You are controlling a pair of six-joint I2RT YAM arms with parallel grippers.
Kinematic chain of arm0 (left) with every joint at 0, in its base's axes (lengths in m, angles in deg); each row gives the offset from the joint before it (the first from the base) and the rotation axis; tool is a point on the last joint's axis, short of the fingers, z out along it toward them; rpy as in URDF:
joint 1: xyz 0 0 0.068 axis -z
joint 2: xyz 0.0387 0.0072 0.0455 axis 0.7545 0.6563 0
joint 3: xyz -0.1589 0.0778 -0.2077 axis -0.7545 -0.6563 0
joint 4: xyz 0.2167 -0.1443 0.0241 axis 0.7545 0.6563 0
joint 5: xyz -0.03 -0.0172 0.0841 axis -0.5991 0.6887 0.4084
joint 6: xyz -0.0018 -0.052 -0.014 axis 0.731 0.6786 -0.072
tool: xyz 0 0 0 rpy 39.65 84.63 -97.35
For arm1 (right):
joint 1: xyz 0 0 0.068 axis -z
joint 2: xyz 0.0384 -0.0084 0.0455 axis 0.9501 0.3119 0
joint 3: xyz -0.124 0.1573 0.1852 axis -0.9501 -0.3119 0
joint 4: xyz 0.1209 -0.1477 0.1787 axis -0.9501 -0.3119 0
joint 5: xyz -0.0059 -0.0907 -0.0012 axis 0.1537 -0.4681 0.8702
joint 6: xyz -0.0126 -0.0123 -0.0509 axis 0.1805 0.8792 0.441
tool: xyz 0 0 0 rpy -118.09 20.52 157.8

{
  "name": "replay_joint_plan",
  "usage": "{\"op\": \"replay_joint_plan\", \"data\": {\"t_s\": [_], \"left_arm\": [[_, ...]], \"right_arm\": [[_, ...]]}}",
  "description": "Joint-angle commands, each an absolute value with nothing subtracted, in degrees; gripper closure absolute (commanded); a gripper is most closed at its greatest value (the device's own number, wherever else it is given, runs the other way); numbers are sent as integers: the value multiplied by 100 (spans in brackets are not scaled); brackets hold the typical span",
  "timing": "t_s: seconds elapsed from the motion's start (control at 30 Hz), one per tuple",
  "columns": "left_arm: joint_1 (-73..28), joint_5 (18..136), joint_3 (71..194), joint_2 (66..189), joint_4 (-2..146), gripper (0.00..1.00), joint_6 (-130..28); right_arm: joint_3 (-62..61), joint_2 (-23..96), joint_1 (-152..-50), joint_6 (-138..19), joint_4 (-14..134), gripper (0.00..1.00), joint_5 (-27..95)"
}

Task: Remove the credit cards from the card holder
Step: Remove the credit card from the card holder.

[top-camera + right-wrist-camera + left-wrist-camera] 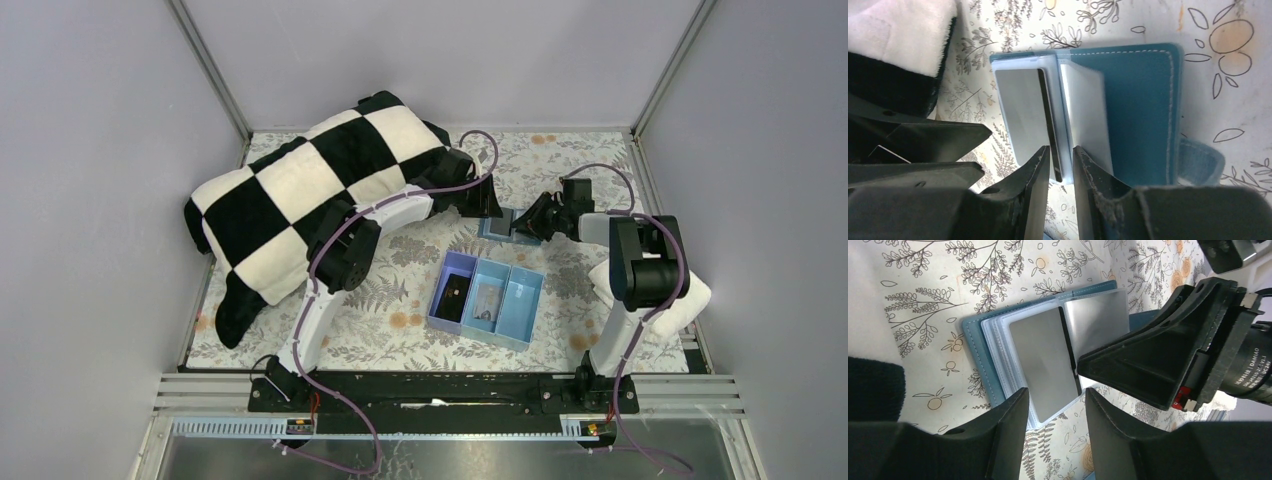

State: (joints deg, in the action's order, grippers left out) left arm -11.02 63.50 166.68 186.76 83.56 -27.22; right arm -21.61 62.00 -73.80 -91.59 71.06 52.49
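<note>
- Card holder (pixel 975 347) lies open and flat on the tabletop (pixel 923 300), toward the far middle, between the two arms. Its clear sleeves (pixel 998 340) are fanned out, and one grey credit card shows, on one side of the spine.
- Left tool (pixel 1054 392) hangs over the end of the card nearer to it, jaws about half apart and flanking that end. Whether the pads touch the card's long edges cannot be told.
- Right tool (pixel 1061 150) is narrow, its fingertips astride the leaves by the spine. Whether it pinches anything cannot be told either.
- Step in hand, as I judge it: drawing the first card out of its sleeve.
- One tool should pin the holder or the sleeve leaf while the other pulls the card straight along the pocket, not upward. Otherwise the light wallet will likely lift with it.
- The grip should take only the card. A pinch that also catches the plastic will probably jam it.
- A slow pull is wise, as the two tools stand very close and could knock each other.
</note>
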Motion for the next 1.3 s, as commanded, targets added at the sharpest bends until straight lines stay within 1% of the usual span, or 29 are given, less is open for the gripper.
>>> {"op": "replay_joint_plan", "data": {"t_s": [0.0, 0.2, 0.4, 0.63, 0.7, 0.8, 0.83, 0.9, 0.93, 1.03, 1.07, 1.13, 1.27], "left_arm": [[-1110, 6385, 16626, 18773, 8168, 51, -2716], [-1121, 6603, 16517, 18801, 8170, 53, -2811], [-1115, 6425, 16551, 18915, 8131, 58, -2792], [-1117, 6273, 16516, 18974, 8064, 59, -2740], [-1110, 6221, 16526, 18994, 8057, 59, -2728], [-1110, 6132, 16552, 19035, 8051, 59, -2704], [-1111, 6115, 16552, 19044, 8050, 61, -2702], [-1112, 6088, 16543, 19063, 8061, 74, -2706], [-1117, 6101, 16539, 19062, 8077, 80, -2719], [-1127, 6120, 16517, 19064, 8101, 94, -2750], [-1127, 6122, 16510, 19072, 8104, 96, -2751], [-1127, 6115, 16508, 19069, 8107, 97, -2752], [-1127, 6068, 16483, 19071, 8073, 100, -2726]], "right_arm": [[-1889, 6387, -7444, -9160, 7224, 69, 5409], [-1887, 6479, -7450, -9215, 7270, 71, 5462], [-1870, 6516, -7457, -9265, 7319, 73, 5468], [-1844, 6552, -7463, -9295, 7363, 74, 5541], [-1851, 6574, -7470, -9321, 7421, 76, 5605], [-1856, 6616, -7475, -9394, 7545, 84, 5735], [-1866, 6630, -7477, -9426, 7582, 87, 5773], [-1889, 6636, -7479, -9478, 7665, 91, 5840], [-1876, 6644, -7478, -9495, 7657, 91, 5872], [-1852, 6617, -7475, -9540, 7644, 86, 5969], [-1859, 6597, -7473, -9553, 7664, 85, 5977], [-1848, 6582, -7477, -9567, 7668, 83, 5962], [-1792, 6676, -7475, -9563, 7640, 74, 5944]]}}
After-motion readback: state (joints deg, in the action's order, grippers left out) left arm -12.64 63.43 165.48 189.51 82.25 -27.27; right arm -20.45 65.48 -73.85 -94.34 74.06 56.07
